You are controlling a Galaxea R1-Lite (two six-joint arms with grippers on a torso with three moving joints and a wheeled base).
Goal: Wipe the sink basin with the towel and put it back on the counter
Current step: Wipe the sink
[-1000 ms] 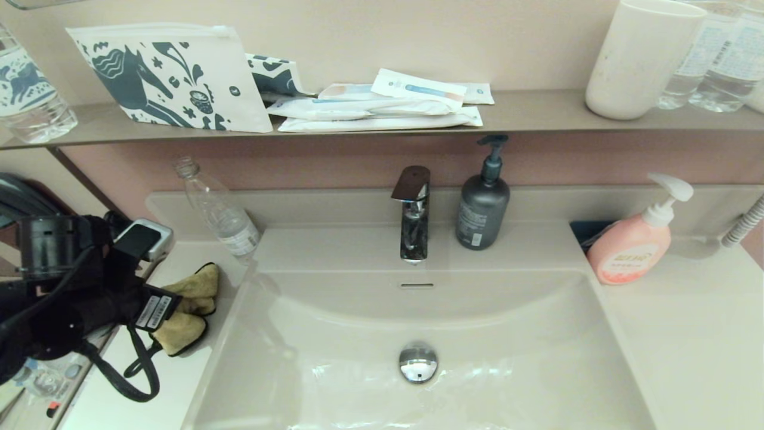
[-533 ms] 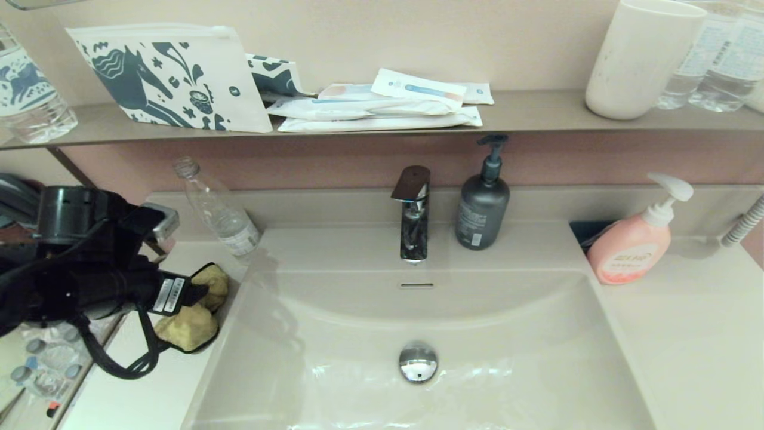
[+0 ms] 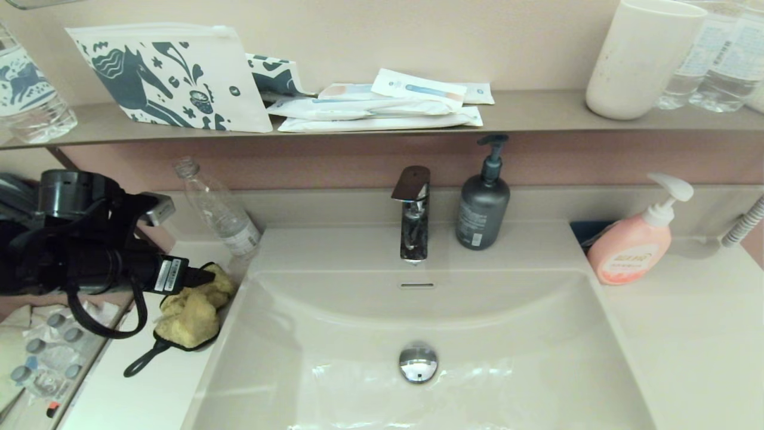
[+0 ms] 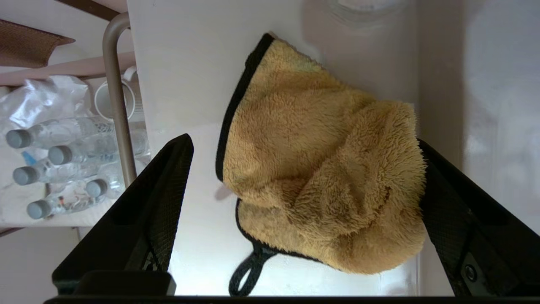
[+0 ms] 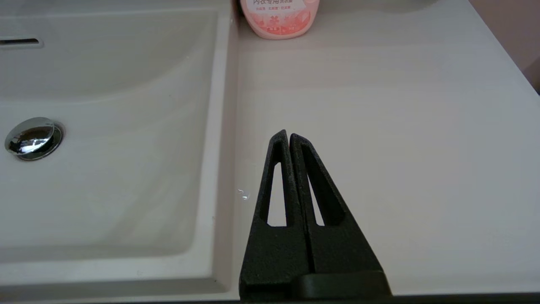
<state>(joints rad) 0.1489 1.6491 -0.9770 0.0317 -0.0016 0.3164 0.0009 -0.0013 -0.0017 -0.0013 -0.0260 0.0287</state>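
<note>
I have the left claw [image 4: 303,169] spread wide over the towel [image 4: 320,173], 1 finger touching its basin-side edge and the other standing apart from its outer edge. Nothing is gripped. The towel lies bunched on the surface [image 3: 161,394] to the left of the sink basin [image 3: 334,358], just beside its rim, with a clear plastic bottle [image 3: 218,209] near it at the back.

I cannot tell from this alone whether I am about to pick the towel up or have just let it go. The basin shows streaky reflections around the chrome drain plug [image 3: 418,362], but whether that is wiped water I cannot say. I would treat the wipe as unconfirmed.

The towel is crumpled into a rough lump, so its long axis is weak; as far as it has 1, it runs front to back along the basin edge. Its black loop [image 3: 138,363] trails toward the front-left, away from the basin.

The right claw [image 5: 289,139] is pressed together, holding nothing, parked over the bare surface right of the basin, near the pink soap bottle [image 5: 276,17].
</note>
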